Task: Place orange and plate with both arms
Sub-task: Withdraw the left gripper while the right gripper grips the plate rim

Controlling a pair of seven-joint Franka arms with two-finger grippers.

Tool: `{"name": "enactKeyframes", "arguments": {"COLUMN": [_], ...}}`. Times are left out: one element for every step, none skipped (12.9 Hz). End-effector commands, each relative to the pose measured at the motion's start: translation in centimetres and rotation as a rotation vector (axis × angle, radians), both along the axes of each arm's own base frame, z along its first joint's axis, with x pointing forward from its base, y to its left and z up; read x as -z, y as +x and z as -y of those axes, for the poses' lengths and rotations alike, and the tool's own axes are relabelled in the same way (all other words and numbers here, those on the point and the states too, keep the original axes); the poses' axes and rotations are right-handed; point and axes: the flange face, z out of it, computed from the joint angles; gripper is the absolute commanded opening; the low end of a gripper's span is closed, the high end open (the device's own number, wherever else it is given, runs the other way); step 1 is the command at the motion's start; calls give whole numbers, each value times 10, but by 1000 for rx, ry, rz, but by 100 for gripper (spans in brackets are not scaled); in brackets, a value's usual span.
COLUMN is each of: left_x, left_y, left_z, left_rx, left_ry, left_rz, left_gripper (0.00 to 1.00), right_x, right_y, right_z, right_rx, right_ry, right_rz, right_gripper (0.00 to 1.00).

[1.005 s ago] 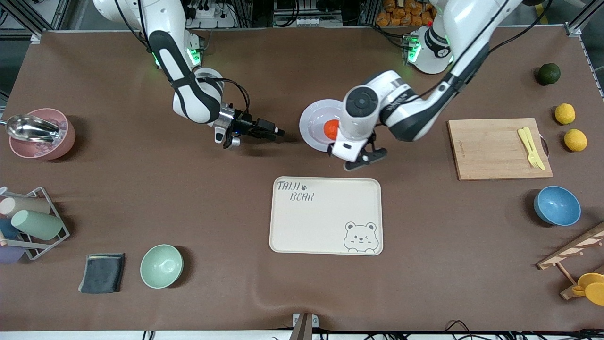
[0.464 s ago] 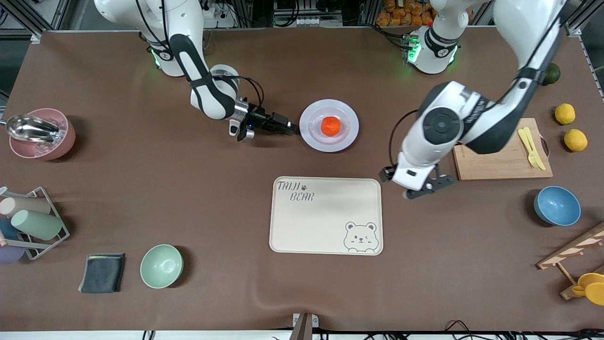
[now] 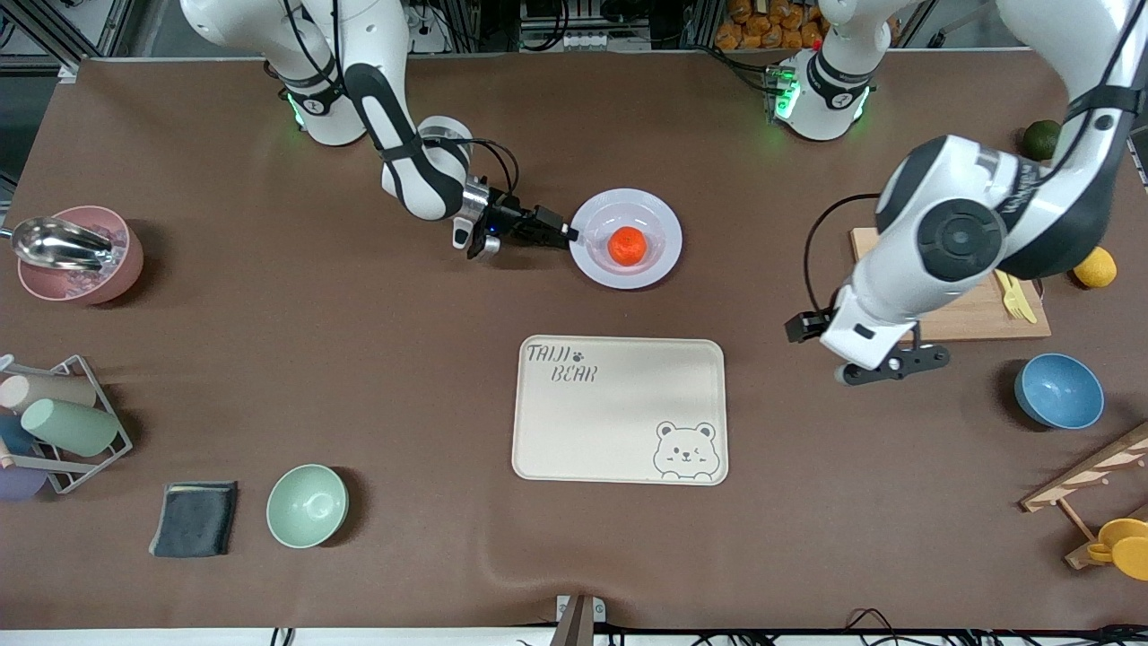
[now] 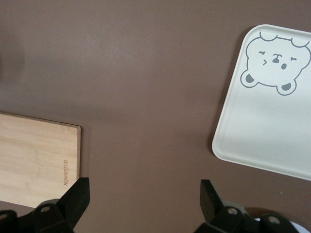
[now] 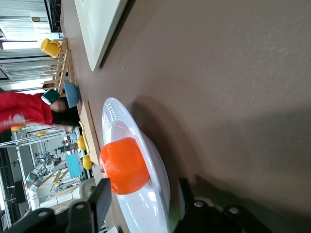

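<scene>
My left forearm covers part of the cutting board (image 3: 951, 314) and most of one lemon (image 3: 1096, 266), at 3 o'clock from the plate (image 3: 599, 267). Frame edges crop the cup rack (image 3: 76, 440) and the yellow cup (image 3: 1126, 545).

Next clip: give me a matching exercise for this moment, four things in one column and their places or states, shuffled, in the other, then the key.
Things:
1. orange
2. right end effector
3. left end effector
4. blue bowl

Places or states:
A. open over bare table, between tray and cutting board
B. lying on the white plate
C. at the plate's rim, fingers either side of it
D. nearer the front camera than the cutting board

Pairs: 1-B, 2-C, 3-A, 4-D
</scene>
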Motion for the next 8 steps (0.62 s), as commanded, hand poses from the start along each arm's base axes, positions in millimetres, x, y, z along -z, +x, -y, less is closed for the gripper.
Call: {"name": "enactKeyframes", "arguments": {"left_x": [-28,-35,-43,-53,-63,-77,-92,-109], "left_y": [-7,-9,-15,-22,-26,-32,-40,-48], "left_z": [-24,-34,-37,-43,-51,-58,-62,-77], "left_rx": [55,67,85,84,88,97,112,105], "left_ry": [-15,-24,-31,-36,-44,-48,-48,-54], "left_rz": [-5,-5,-7,-13,-18,-15,-11,-6], "left_gripper": [100,100,100,100,100,100,100,100], "right_x": [11,15,16,18,18,18,17,17], "right_y": [-7,-11,-11,-12,-15,-16,-18,-18], "right_z": [-16,-19,-20,-20,-23,-24,-27,-28], "right_rx": [19,21,19,24,19,23,27,27], "right_ry": [-4,-5,-8,-7,-6,-5,-1,1], "right_rz": [6,5,21,26,24,23,23,23], "right_gripper": [59,58,54,50,44,40,32,20]}}
